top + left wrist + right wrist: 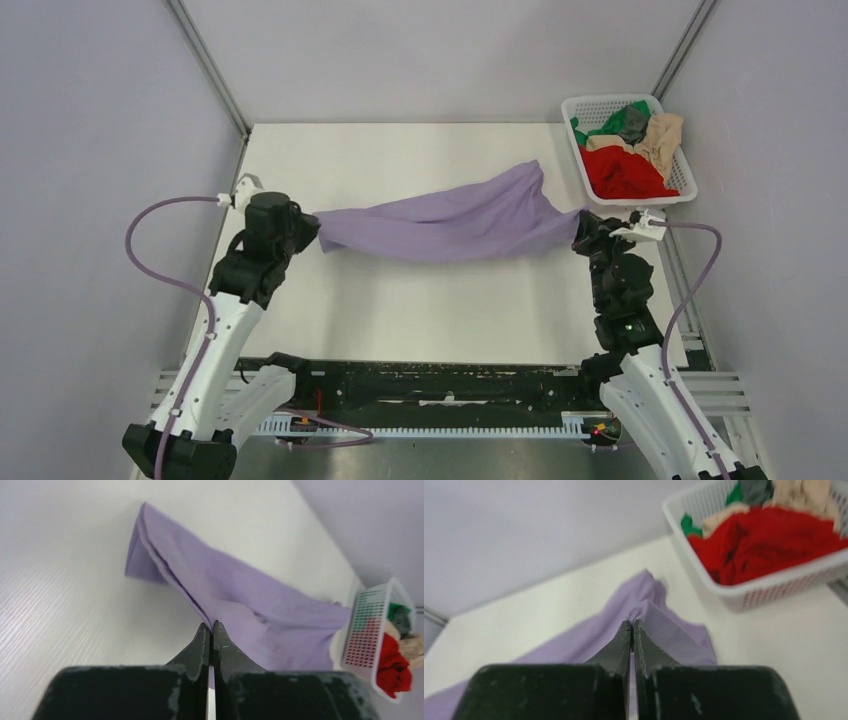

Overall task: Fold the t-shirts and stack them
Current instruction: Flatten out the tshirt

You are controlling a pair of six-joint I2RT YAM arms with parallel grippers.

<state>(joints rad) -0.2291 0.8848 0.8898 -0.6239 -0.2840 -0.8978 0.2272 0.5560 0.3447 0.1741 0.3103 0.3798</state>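
Observation:
A lilac t-shirt (450, 218) hangs stretched between my two grippers above the white table (400, 310), sagging in the middle with one end trailing toward the back right. My left gripper (316, 228) is shut on its left end; in the left wrist view the gripper (210, 626) pinches a fold of the t-shirt (240, 595). My right gripper (580, 226) is shut on its right end; in the right wrist view the gripper (631, 624) pinches the cloth (664, 625).
A white basket (575, 110) at the back right holds red, beige, green and grey t-shirts. It also shows in the right wrist view (774, 587) and the left wrist view (367, 635). Grey walls stand on both sides.

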